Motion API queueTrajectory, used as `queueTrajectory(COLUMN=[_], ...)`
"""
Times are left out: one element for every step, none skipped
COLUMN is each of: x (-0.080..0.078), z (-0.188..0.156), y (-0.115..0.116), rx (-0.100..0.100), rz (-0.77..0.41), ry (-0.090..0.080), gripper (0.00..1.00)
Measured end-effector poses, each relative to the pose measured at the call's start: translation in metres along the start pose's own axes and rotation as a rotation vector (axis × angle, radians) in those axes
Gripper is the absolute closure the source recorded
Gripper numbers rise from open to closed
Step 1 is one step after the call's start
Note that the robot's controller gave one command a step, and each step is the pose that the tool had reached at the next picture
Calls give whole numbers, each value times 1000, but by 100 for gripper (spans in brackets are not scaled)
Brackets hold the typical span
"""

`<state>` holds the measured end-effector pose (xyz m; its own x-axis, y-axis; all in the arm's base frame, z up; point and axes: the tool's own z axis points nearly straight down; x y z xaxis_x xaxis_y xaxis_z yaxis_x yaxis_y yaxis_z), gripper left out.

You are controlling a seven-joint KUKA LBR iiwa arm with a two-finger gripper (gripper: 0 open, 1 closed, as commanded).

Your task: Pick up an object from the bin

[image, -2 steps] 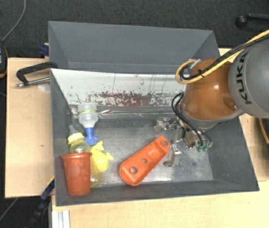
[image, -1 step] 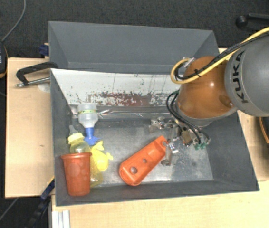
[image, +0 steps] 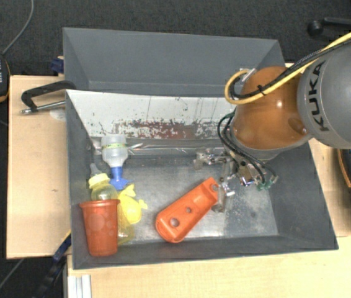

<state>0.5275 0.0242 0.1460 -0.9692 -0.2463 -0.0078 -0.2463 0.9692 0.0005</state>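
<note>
My gripper [image: 225, 191] hangs low over the bin's floor, right of the middle, under the arm's orange cover. Its metal fingertips sit at the upper right end of an orange plastic handle-shaped piece [image: 185, 213] with two holes, which lies slantwise on the floor. Whether the tips touch or clasp that end I cannot make out.
At the left of the bin lies a small heap: a red-orange cup [image: 102, 227], a yellow squeeze bottle [image: 104, 190], a crumpled yellow thing [image: 129, 207], and a clear and blue funnel-like piece [image: 115, 157]. The bin's steep walls rise on all sides.
</note>
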Motion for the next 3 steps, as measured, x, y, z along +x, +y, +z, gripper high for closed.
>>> queueTrajectory(x=[-2,-4,-4], z=[57,75,75], y=[3,3,3], rx=[-1,-1,-1], rz=[-215,-308,-308], ry=[2,-2,-2], gripper=[0,100,100])
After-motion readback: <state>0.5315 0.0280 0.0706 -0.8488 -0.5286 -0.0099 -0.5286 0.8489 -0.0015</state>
